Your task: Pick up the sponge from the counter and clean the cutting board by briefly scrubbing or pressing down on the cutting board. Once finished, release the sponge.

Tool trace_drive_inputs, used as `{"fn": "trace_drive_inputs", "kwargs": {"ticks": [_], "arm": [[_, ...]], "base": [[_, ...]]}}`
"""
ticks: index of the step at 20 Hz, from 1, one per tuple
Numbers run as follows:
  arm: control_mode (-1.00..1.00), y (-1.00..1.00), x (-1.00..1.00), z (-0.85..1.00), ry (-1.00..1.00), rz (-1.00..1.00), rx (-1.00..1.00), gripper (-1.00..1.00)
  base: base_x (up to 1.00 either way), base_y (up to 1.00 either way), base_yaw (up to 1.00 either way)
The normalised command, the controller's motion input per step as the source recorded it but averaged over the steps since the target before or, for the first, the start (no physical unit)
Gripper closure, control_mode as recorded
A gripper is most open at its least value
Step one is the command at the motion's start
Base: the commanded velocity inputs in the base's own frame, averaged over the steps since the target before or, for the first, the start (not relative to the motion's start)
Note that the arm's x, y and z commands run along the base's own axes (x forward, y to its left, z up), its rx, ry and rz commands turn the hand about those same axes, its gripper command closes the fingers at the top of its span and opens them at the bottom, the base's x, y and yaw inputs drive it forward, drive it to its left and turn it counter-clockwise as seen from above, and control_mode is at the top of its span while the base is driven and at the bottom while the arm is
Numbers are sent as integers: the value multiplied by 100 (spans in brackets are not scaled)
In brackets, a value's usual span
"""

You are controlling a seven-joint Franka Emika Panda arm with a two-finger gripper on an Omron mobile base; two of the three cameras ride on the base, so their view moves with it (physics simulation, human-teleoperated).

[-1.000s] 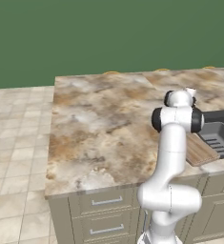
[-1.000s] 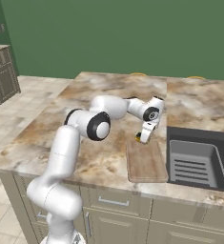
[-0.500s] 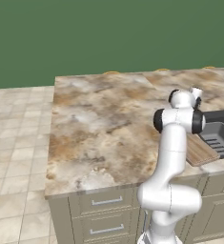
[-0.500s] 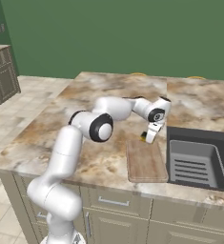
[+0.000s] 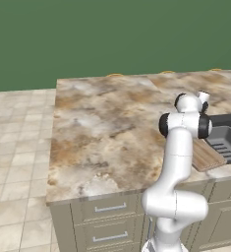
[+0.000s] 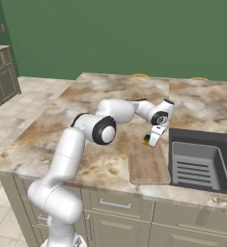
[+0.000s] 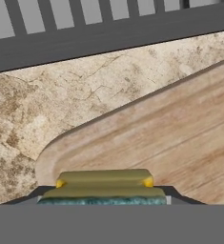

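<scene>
The tool [image 6: 152, 140] is pinching the sponge [image 6: 147, 140], its fingers pressed against the block's two sides. In the right base view the arm reaches from the lower left across the worktop [image 6: 86, 116] and bends down at the wrist, so the tool points at the far end of the cutting board [image 6: 148, 164]. The sponge shows there as a small yellow and dark spot at the tool's tip, right at the middle of the board's far edge; whether it touches the wood cannot be told from this side.

In the hand view the sponge [image 7: 104, 186] sits between the fingertips, its yellow body toward the camera and a thin green layer along the near edge. Beyond it lies a rounded corner of the cutting board [image 7: 170, 138], with pale grain running across the brown wood. Past that corner comes a strip of marbled worktop [image 7: 61, 100], and then the dark ribbed sink basin [image 7: 85, 28].

The board lies near the front edge of the worktop, its long side just beside the left wall of the sink basin [image 6: 202, 161], with a narrow band of stone between them. In the left base view the arm's upright link hides much of the board; a corner of the cutting board [image 5: 208, 156] shows near the worktop's front right edge, next to the sink basin [image 5: 227, 142]. Grey-beige drawers [image 5: 109, 224] with metal handles sit under the slab.
</scene>
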Motion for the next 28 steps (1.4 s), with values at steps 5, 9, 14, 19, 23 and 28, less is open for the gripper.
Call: {"fn": "trace_drive_inputs", "kwargs": {"ticks": [5, 9, 14, 19, 23, 28], "arm": [[-100, 0, -14, -22, 0, 0, 0, 100], [-100, 0, -33, -23, 0, 0, 0, 100], [-100, 0, -41, -24, 0, 0, 0, 100], [-100, 0, -50, -22, 0, 1, 0, 100], [-100, 0, -36, -3, 0, 0, 0, 100], [-100, 0, -11, 1, 0, 0, 0, 100]], "base": [[0, 0, 0], [0, 0, 0], [0, 0, 0], [0, 0, 0], [0, 0, 0], [0, 0, 0]]}}
